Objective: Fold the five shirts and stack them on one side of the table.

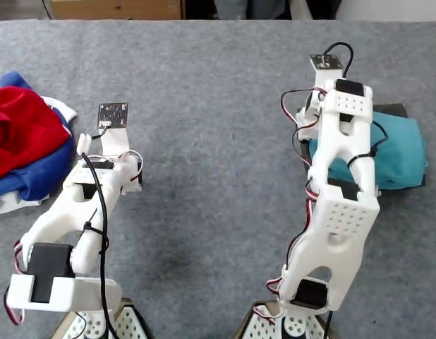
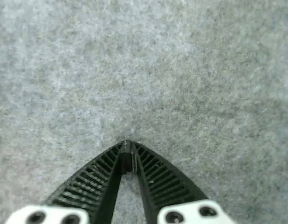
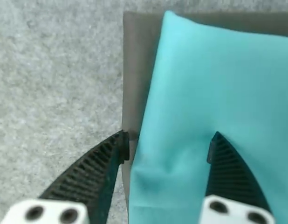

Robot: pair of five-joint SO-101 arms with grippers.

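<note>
The right end effector [image 3: 169, 140] gapes wide over the folded teal shirt [image 1: 401, 152], middle right of the high view. The left end effector [image 2: 127, 144] is clenched on nothing. That cloth looks soft, light and floppy, so I'd pinch a folded edge.

Grey felt table [image 1: 204, 106]; wooden furniture [image 1: 116, 8] behind it

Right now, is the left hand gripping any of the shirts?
No, the left hand is shut on nothing, its tips meeting over the bare grey table cover.
</note>
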